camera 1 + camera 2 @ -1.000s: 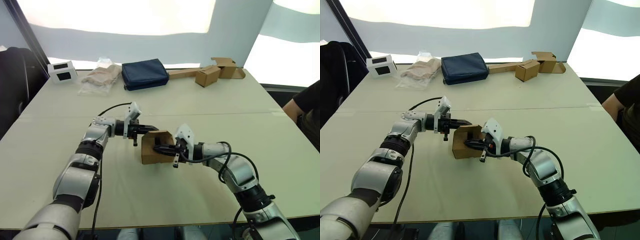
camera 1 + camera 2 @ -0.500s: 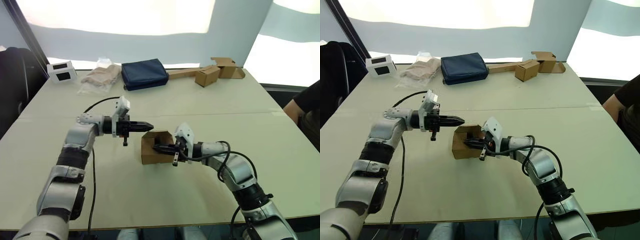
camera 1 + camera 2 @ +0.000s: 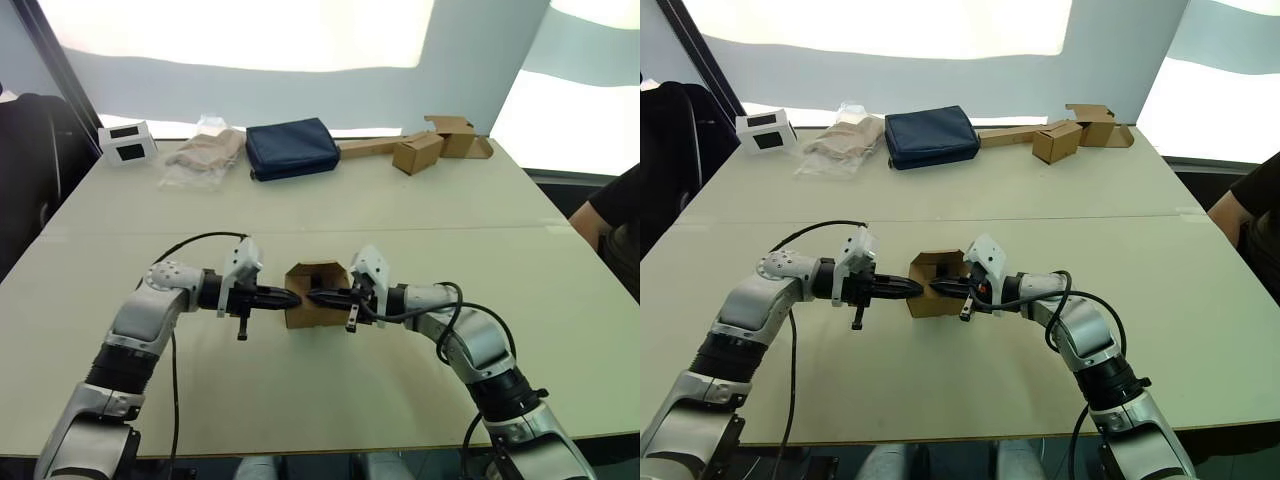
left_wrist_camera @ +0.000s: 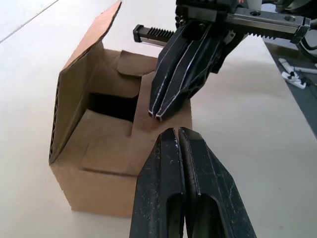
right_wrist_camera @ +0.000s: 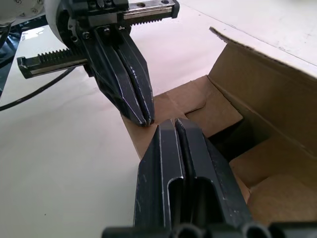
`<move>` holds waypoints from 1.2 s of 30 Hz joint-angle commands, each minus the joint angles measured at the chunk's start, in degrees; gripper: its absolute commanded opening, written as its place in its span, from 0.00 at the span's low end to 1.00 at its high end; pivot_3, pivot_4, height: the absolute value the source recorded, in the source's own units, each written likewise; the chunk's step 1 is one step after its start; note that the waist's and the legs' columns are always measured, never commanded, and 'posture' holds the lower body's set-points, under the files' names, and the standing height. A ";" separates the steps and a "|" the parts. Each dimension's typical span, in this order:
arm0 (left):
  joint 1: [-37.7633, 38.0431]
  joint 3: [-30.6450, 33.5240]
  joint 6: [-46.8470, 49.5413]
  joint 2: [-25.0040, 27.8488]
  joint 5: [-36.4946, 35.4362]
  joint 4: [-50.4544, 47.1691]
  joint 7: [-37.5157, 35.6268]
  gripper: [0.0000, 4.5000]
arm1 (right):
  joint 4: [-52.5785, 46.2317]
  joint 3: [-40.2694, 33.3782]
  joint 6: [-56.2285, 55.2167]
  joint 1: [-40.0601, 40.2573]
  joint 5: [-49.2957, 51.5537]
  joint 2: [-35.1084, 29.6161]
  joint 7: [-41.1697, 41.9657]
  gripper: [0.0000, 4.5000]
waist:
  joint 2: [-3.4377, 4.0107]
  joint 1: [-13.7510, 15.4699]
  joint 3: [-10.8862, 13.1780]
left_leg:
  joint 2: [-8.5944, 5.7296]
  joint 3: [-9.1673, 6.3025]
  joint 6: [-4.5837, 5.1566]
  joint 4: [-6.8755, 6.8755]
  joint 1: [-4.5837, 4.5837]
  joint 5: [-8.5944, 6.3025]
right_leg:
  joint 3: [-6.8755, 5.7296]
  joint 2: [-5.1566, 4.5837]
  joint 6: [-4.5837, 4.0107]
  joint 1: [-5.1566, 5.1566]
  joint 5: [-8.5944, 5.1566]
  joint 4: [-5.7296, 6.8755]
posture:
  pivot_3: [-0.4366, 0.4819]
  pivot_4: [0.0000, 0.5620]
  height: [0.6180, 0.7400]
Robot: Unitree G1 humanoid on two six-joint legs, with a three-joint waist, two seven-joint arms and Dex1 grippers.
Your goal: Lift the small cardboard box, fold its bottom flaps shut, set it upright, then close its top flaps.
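The small cardboard box (image 3: 318, 310) rests on the table in front of me, its open side facing up. One flap (image 4: 94, 37) stands up on the far side, and other flaps (image 4: 106, 151) lie folded inward. My left gripper (image 3: 291, 298) is shut and comes in from the left. My right gripper (image 3: 311, 296) is also shut and comes in from the right. Their tips almost meet over the box's near rim, above a flap bent inward. In the left wrist view my left gripper (image 4: 176, 132) points at the right gripper (image 4: 155, 115).
Along the table's far edge lie a white device (image 3: 125, 143), a clear bag of beige material (image 3: 203, 153), a navy pouch (image 3: 291, 148) and small tan boxes on a cardboard strip (image 3: 420, 150). A person's arm (image 3: 610, 215) shows at the right edge.
My left gripper has left the box's upper left, swung out, and come back nearer to me so it is tip to tip with the right gripper. The right gripper has barely moved.
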 commanded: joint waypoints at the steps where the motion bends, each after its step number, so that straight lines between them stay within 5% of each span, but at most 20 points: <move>1: -0.12 -0.23 -1.45 0.04 0.27 0.26 0.55 0.02 | -4.99 -2.27 2.36 -0.19 3.05 -0.23 0.03 0.00 | 0.00 -0.01 0.00 | 0.00 -0.01 0.00 0.00 0.00 0.00 | 0.00 0.01 0.00 0.00 0.00 0.01 | 0.48 0.27 1.00; 8: -0.08 -0.46 -1.84 0.03 -0.13 0.44 1.06 0.02 | -11.26 -9.48 9.36 -5.71 12.07 -0.70 -0.86 0.00 | 0.00 0.01 0.00 | 0.00 -0.02 0.00 0.00 -0.01 0.00 | 0.00 -0.02 0.00 0.00 0.00 -0.01 | 0.48 0.27 1.00; 13: -0.02 -0.61 -1.91 -0.24 -0.20 0.00 1.66 0.02 | -2.86 -12.43 7.89 -13.02 11.91 -0.20 -1.73 0.00 | 0.01 -0.04 0.00 | 0.02 -0.03 -0.01 -0.01 0.03 0.00 | -0.01 0.00 -0.01 0.00 0.00 0.00 | 0.48 0.27 1.00; 18: 0.42 -0.78 -1.59 -0.23 -0.65 -1.07 1.81 0.02 | 15.32 -6.50 -0.86 -19.30 2.43 1.92 -0.06 0.00 | 0.02 -0.22 0.01 | 0.00 0.19 -0.01 -0.07 0.01 0.00 | -0.02 0.00 -0.01 -0.01 0.01 -0.03 | 0.48 0.27 1.00; 23: 0.27 -0.71 -1.71 -0.45 -0.57 -0.91 2.62 0.02 | 24.06 -2.45 -5.73 -20.03 -2.19 4.42 2.75 0.00 | 0.02 -0.28 0.01 | 0.00 0.20 -0.01 -0.06 -0.01 0.00 | -0.01 0.00 0.00 -0.03 0.01 -0.01 | 0.48 0.27 1.00; 36: 0.31 -0.53 -1.57 0.00 -0.99 -1.29 3.10 0.02 | 21.43 0.06 -5.91 -14.43 -5.11 3.67 6.52 0.00 | 0.03 -0.23 0.01 | 0.01 0.08 -0.01 -0.04 -0.01 0.01 | 0.00 -0.03 0.00 -0.04 0.02 0.02 | 0.48 0.27 1.00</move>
